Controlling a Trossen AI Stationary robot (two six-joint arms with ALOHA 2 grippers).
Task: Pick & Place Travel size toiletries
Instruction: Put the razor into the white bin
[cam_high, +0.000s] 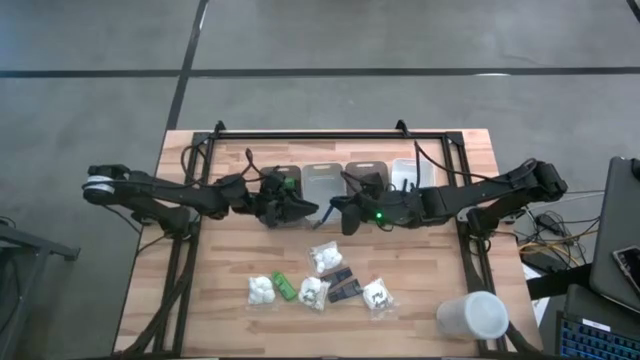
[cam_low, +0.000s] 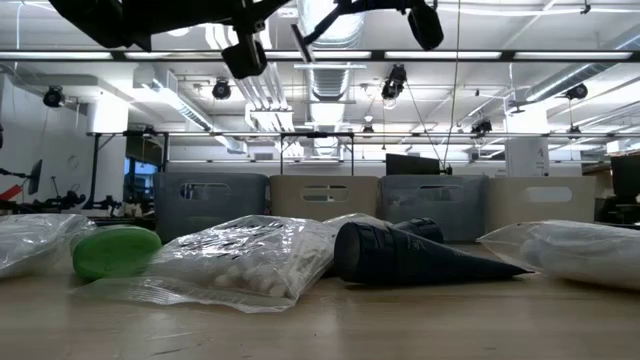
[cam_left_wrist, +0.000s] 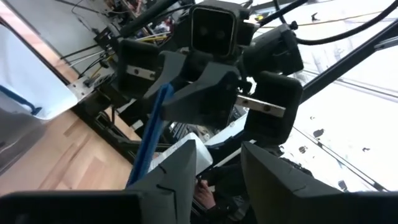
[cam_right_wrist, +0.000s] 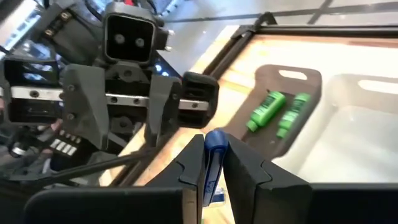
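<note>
Both grippers hang above the table's middle, tip to tip. My right gripper (cam_high: 337, 211) (cam_right_wrist: 214, 171) is shut on a thin blue razor-like stick (cam_right_wrist: 214, 146) (cam_left_wrist: 152, 134). My left gripper (cam_high: 296, 209) (cam_left_wrist: 217, 180) faces it, open. The stick runs past the outer side of one left finger (cam_left_wrist: 177, 171), not between the two. On the near part of the table lie clear packets of white puffs (cam_high: 325, 257) (cam_high: 262, 290), a green bottle (cam_high: 283, 287) and black tubes. Two green bottles (cam_right_wrist: 277, 112) lie in the dark bin (cam_high: 283, 180). My right gripper pinches the blue stick between its two fingers, one end of it (cam_right_wrist: 215, 138) showing just past the fingertips. It comes level from the table's right. The stick is lifted clear of the table, and its free part (cam_left_wrist: 142, 162) reaches out toward my left gripper.
Four bins stand in a row along the far side: dark (cam_high: 283, 180), clear (cam_high: 322, 180), dark (cam_high: 365, 178), white (cam_high: 405, 175). A large white cup (cam_high: 472, 315) lies near the right near corner. A black frame (cam_high: 330, 133) edges the table's far side.
</note>
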